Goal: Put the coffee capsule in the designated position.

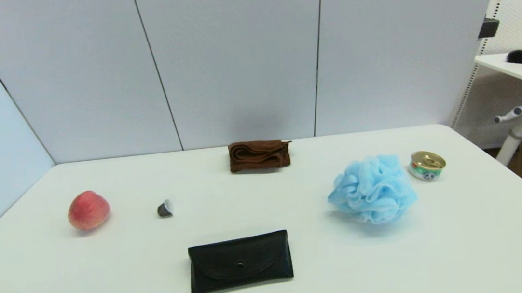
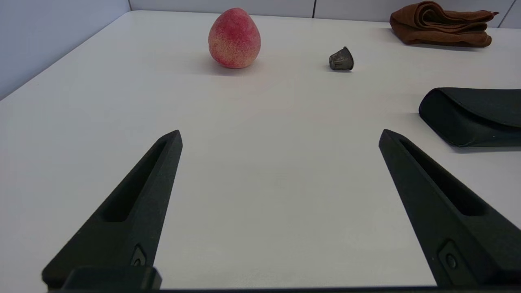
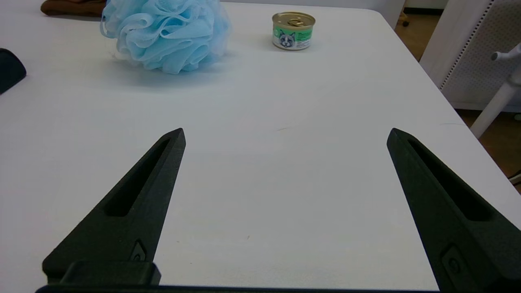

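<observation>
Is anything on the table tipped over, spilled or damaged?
Only the small dark grey-brown coffee capsule looks odd: it lies on its side between the pink peach and the black snap pouch. Nothing looks spilled or damaged. Left gripper and right gripper are open, away from it.

my fingers [image 2: 146, 195] matt black plastic | table [image 1: 471, 250] smooth white | loofah [image 1: 372, 189] frilly mesh | can [image 1: 427, 165] shiny metal lid

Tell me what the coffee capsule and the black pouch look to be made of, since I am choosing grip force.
The coffee capsule looks like thin metal, probably aluminium: dull grey-brown, faintly ribbed sides and a silvery flat end. The black pouch looks like matte synthetic fabric or faux leather: soft rounded edges, a fold-over flap with a small snap. Both grippers, left and right, are open and empty.
</observation>
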Motion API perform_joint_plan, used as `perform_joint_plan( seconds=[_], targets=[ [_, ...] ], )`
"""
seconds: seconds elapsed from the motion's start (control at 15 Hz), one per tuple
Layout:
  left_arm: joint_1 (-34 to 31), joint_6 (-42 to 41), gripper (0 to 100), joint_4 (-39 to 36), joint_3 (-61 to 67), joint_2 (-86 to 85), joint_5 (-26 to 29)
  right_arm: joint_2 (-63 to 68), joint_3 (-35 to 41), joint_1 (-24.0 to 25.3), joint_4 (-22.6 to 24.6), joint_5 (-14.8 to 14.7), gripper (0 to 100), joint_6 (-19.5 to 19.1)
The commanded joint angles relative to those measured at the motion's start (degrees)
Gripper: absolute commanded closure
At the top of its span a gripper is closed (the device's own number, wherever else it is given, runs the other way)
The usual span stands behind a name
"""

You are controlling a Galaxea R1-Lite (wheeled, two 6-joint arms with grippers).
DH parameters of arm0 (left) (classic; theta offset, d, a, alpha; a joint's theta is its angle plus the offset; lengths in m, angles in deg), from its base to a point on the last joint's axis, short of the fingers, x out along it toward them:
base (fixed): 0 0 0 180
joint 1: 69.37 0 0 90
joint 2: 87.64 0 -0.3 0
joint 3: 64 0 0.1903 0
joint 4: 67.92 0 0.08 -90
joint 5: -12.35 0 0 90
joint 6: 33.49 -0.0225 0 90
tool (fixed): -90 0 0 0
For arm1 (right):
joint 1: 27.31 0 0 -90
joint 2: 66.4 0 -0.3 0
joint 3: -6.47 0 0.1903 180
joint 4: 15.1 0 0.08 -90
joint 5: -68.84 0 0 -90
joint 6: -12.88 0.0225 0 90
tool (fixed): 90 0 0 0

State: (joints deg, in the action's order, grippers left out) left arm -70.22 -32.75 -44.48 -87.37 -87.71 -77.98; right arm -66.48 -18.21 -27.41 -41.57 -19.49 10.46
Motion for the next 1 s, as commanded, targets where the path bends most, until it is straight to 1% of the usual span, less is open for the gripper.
perform_joint_plan(
  seconds=[0.07,1.0],
  targets=[
    [0.0,0.0,0,0.0,0.0,0.0,0.0,0.1,0.0,0.0,-0.1,0.0,0,0.0],
    [0.0,0.0,0,0.0,0.0,0.0,0.0,0.1,0.0,0.0,0.0,0.0,0,0.0]
  ],
)
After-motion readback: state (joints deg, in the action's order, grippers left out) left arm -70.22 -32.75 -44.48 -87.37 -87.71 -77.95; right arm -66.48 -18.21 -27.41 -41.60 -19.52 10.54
